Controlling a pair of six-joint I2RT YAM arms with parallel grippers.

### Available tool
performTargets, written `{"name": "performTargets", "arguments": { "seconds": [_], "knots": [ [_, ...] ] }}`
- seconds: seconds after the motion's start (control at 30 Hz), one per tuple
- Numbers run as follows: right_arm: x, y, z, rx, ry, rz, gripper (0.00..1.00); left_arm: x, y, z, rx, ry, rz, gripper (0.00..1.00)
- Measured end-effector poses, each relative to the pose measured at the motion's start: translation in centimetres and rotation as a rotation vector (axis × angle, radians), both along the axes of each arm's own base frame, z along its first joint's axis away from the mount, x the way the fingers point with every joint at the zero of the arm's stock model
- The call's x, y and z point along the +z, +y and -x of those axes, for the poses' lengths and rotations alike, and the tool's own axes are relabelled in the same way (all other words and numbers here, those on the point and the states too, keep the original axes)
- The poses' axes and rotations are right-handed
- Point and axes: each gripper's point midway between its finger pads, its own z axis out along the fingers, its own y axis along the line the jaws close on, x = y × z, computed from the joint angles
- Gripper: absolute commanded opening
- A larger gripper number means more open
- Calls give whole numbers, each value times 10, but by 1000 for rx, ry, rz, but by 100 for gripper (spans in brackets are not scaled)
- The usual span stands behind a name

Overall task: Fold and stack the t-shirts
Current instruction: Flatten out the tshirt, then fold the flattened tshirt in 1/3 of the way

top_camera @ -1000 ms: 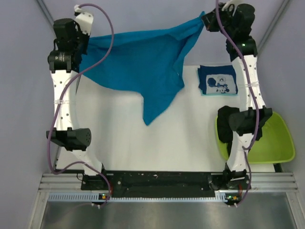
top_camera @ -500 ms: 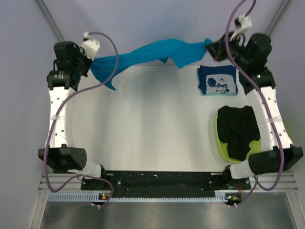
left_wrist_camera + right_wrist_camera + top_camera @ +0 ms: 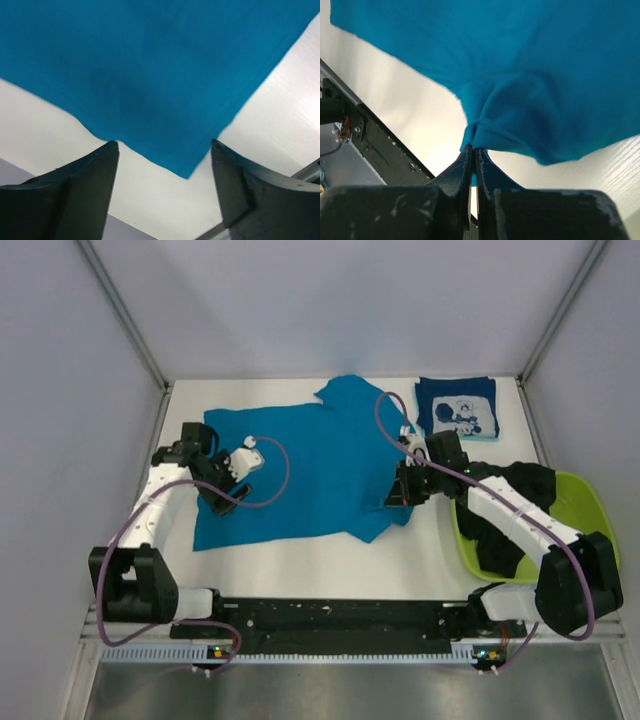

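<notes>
The teal-blue t-shirt [image 3: 300, 470] lies spread out across the white table [image 3: 300, 565]. My left gripper [image 3: 222, 498] stands open at the shirt's left near corner. In the left wrist view the teal-blue t-shirt [image 3: 150, 65] has its corner lying loose between the spread fingers [image 3: 95, 175], and the gripper [image 3: 165, 145] holds nothing. My right gripper [image 3: 396, 498] is shut on a bunched fold at the shirt's right near edge; the right wrist view shows that gripper [image 3: 474, 148] pinching the cloth [image 3: 520, 65]. A folded navy t-shirt [image 3: 457, 410] with white print lies at the back right. A black t-shirt [image 3: 535, 485] hangs in the basin.
A lime-green basin [image 3: 590, 530] stands at the right, under the right arm. Grey walls close in the back and both sides. The black base rail [image 3: 330, 620] runs along the near edge.
Both arms came down from the back, where they held the teal-blue shirt stretched in the air. The shirt now lies on the table, and the left gripper has opened and let it go.
</notes>
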Motion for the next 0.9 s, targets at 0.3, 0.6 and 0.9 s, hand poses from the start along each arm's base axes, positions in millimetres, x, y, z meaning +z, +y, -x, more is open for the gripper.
{"name": "performTargets", "arguments": {
  "seconds": [0.3,0.6,0.9],
  "knots": [
    [-10,-9,-6,-77,27,55,0,-79,3,82,-218,127,-231,84],
    [-18,-29,17,-118,86,128,0,-101,44,115,-238,216,-388,84],
    [-16,-36,22,-138,81,153,0,-111,43,131,-217,256,-389,0]
  ]
}}
